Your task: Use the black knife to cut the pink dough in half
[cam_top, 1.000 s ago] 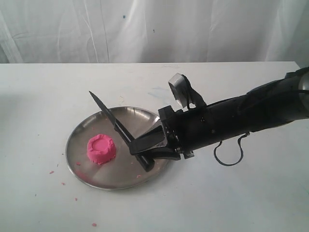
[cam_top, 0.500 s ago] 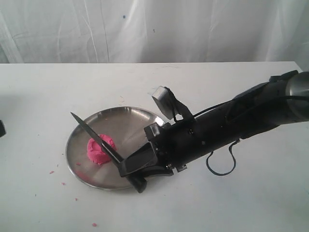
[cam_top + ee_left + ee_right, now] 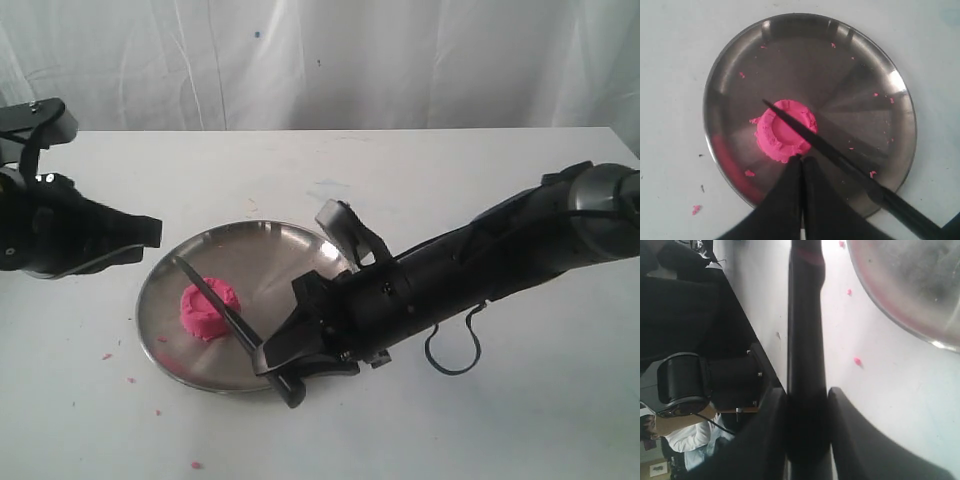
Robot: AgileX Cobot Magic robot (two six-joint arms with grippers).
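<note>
A bright pink round puck of soft dough (image 3: pixel 209 311) with a dented top sits whole on a round stainless-steel plate (image 3: pixel 268 249), left of the plate's centre in the exterior view. The slim all-black knife (image 3: pixel 218 304) lies slanted across it, blade over the puck's top and point toward the plate's far-left rim; whether the edge has bitten into the dough cannot be told. The left wrist view shows the same blade (image 3: pixel 805 135) crossing the dough (image 3: pixel 782 131) off-centre, and picks out tiny pink crumbs (image 3: pixel 875 94) scattered over the plate (image 3: pixel 740 55) that the exterior view barely resolves.

The right end effector (image 3: pixel 295 352) is clamped on the knife's handle at the plate's near rim. In the right wrist view the handle (image 3: pixel 806 340) fills the frame between the two closed fingers (image 3: pixel 765 440), and the blade and dough are cut off; an arc of the plate (image 3: pixel 910 295) and crumbs (image 3: pixel 857 360) on the white table (image 3: pixel 900 390) appear.

The left end effector (image 3: pixel 130 243) hovers just beside the plate's far-left edge; the left wrist view shows its black fingers (image 3: pixel 782 200) pressed together, holding nothing.

More crumbs (image 3: pixel 195 465) dot the table (image 3: pixel 480 430). No writing or label is legible.
</note>
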